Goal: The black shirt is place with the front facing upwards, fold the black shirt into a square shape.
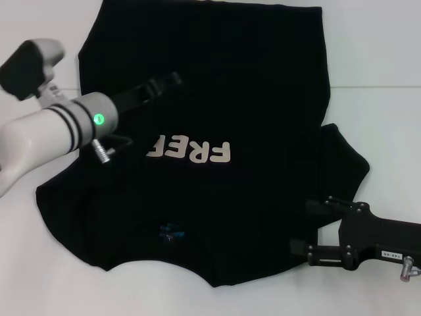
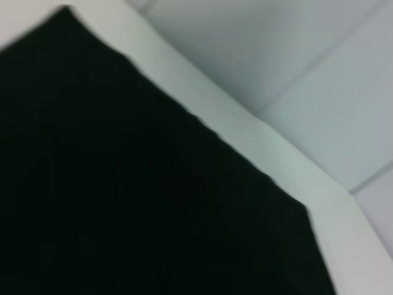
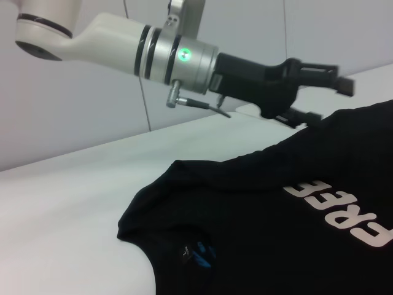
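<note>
The black shirt (image 1: 250,85) lies spread on the white table (image 1: 381,52) with its pale "FREE" lettering (image 1: 191,150) facing up and the blue neck label (image 1: 170,232) toward the near edge. My left gripper (image 1: 172,80) hovers over the shirt's left half, past the lettering. The right wrist view shows this left gripper (image 3: 328,98) just above the cloth with its fingers apart and nothing between them. My right gripper (image 1: 310,229) is open at the near right, its fingertips at the shirt's edge below the right sleeve (image 1: 345,161). The left wrist view shows only the shirt (image 2: 123,184) and table edge.
Bare white table surface (image 1: 59,283) surrounds the shirt on the near left and on the right. The far table edge (image 2: 245,123) runs just beyond the shirt's hem, with pale wall (image 2: 319,55) past it.
</note>
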